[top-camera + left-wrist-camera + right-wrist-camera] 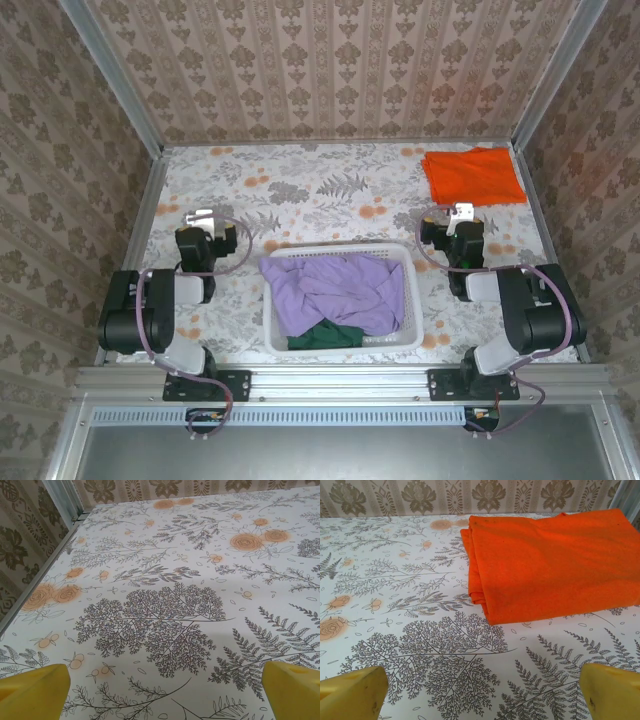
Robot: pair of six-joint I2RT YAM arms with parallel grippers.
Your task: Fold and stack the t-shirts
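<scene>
Orange t-shirt (473, 175) folded far right, purple t-shirt (335, 290) in basket (272, 335), left claw (162, 695) and right claw (482, 692) wide

Lab test booth dressed as home, aluminium frame (340, 380), wallpapered panels (340, 60), floral-print tabletop (330, 190)

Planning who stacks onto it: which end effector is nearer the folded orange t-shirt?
Right. The right end effector sits just short of the orange t-shirt; the left end effector is far off toward the table's left side.
</scene>
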